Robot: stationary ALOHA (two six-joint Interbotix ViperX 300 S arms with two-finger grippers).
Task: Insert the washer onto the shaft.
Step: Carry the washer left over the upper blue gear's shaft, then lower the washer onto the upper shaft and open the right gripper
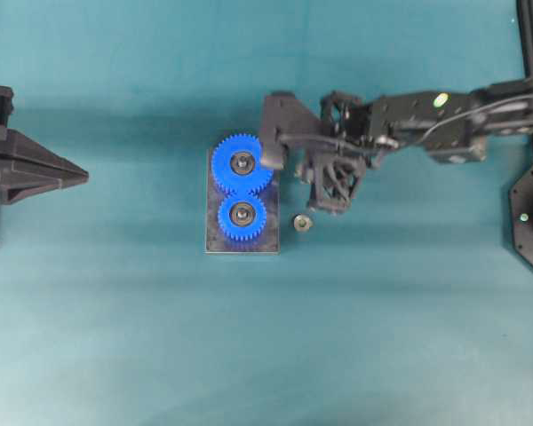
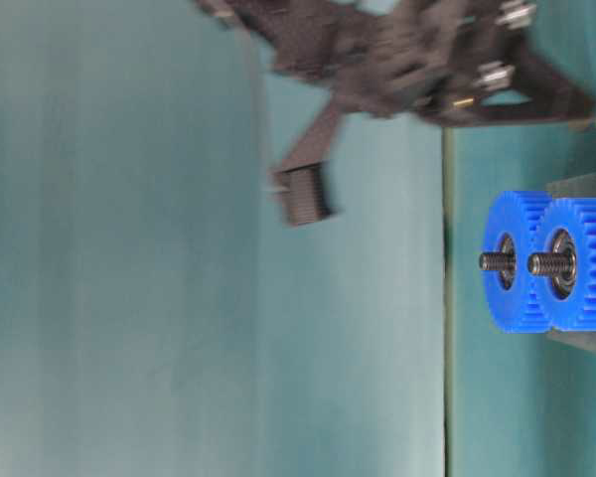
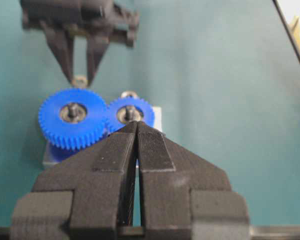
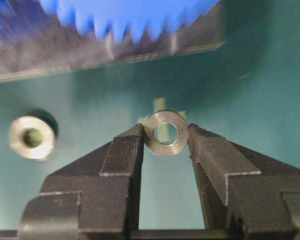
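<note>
Your right gripper (image 4: 166, 134) is clamped on a washer (image 4: 165, 132), held on edge between the fingertips, its bore facing the wrist camera. Ahead of the fingertips sits the grey base plate (image 4: 115, 55) with blue gear teeth overhanging it; that part is blurred. Off to the left of the fingers, a second washer (image 4: 32, 138) lies flat on the teal table (image 4: 260, 80), apart from the plate.

Overhead, the right gripper (image 1: 271, 160) is at the right edge of the far gear (image 1: 242, 163). The near gear (image 1: 242, 214) meshes with it on the same plate (image 1: 242, 245). The loose washer (image 1: 303, 222) lies just beside the plate, below the gripper body.

From table level, each gear carries a threaded shaft (image 2: 495, 261) standing out of its hub; the gripper is blurred and well apart from both.

Your left gripper (image 3: 135, 131) has its fingers pressed together with nothing between them, gears ahead of its tips.
</note>
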